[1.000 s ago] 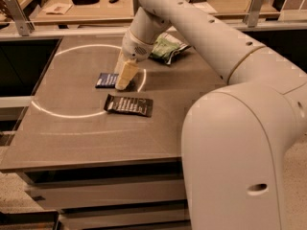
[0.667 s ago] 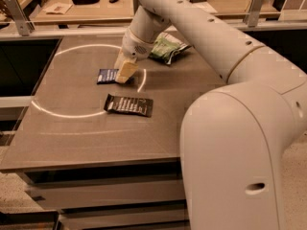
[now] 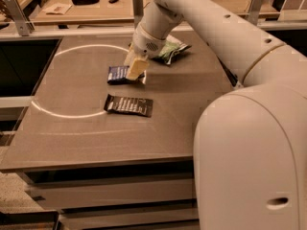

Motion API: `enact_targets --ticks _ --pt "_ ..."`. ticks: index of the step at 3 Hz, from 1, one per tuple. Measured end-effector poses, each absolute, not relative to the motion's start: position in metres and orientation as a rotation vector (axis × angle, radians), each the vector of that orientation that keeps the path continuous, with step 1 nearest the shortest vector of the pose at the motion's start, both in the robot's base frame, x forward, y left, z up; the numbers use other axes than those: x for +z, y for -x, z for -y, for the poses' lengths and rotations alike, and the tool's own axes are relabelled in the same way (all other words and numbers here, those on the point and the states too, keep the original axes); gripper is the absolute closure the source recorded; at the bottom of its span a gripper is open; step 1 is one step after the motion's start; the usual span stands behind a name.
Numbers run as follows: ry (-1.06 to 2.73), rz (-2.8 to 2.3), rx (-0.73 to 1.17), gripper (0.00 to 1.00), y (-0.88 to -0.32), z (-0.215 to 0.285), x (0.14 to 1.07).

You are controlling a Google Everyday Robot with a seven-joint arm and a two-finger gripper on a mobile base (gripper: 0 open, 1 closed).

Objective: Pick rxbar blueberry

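Note:
The rxbar blueberry (image 3: pixel 117 74), a small flat navy-blue wrapper with pale lettering, is held just above the brown table (image 3: pixel 81 133) left of centre. My gripper (image 3: pixel 135 71) reaches down from the white arm and is closed on the bar's right end, covering that end. A dark brown bar wrapper (image 3: pixel 128 105) lies flat nearer the front, apart from the gripper. A crinkled green bag (image 3: pixel 171 51) lies behind the gripper, partly hidden by the wrist.
My large white arm and base fill the right side of the view. A pale circle is marked on the tabletop. A second table with small items stands behind, beyond a rail with posts. The table's front edge drops to lower shelves.
The gripper has shifted slightly toward the blue bar's right end and closed on it, and is slightly higher. The blue bar has shifted slightly to the right; the dark brown bar and the bag have not moved.

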State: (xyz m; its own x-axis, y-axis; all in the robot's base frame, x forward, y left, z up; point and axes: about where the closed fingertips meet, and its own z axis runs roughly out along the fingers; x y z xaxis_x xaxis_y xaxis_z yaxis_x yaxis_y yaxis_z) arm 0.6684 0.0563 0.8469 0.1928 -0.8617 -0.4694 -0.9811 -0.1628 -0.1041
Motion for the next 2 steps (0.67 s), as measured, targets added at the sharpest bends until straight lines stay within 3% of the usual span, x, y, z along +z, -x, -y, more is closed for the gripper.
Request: enact_targets --ticks 2 --pt "2.041 -1.679 0.435 1.0 -0.655 -0.04 0.893"
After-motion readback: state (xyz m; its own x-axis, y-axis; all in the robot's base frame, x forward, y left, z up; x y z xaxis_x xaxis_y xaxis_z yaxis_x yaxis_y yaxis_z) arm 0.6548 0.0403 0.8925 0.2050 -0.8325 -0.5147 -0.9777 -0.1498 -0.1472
